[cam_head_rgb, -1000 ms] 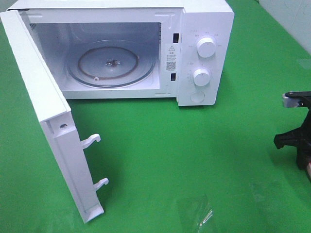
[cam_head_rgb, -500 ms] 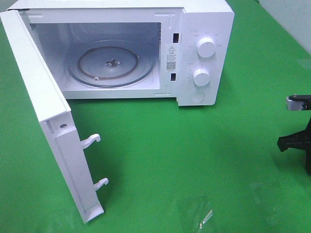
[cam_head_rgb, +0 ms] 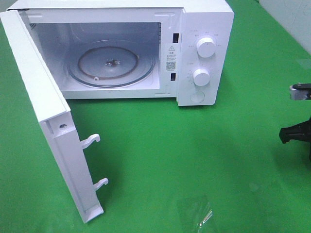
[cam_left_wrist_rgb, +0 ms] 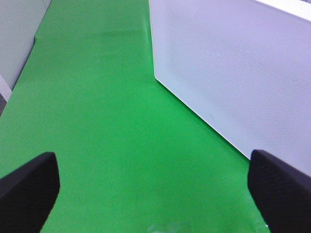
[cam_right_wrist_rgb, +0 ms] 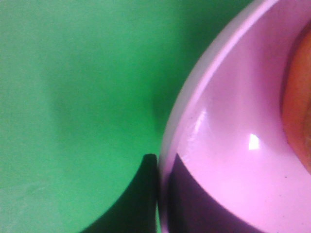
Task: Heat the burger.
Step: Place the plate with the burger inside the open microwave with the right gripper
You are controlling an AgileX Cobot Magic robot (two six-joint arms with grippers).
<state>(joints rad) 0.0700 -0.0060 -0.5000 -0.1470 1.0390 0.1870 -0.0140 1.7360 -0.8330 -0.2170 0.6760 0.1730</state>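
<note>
The right gripper pinches the rim of the pink bowl holding the burger, while the left gripper hangs wide open near the microwave door.

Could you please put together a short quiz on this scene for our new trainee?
1. True or false: the microwave has its door open.
2. The left pincer is: A) open, holding nothing B) shut on the door C) shut on a knob.
3. What is the right pincer shut on?
Key: 1 true. 2 A. 3 the rim of the pink bowl, with one finger outside it and one inside.
</note>
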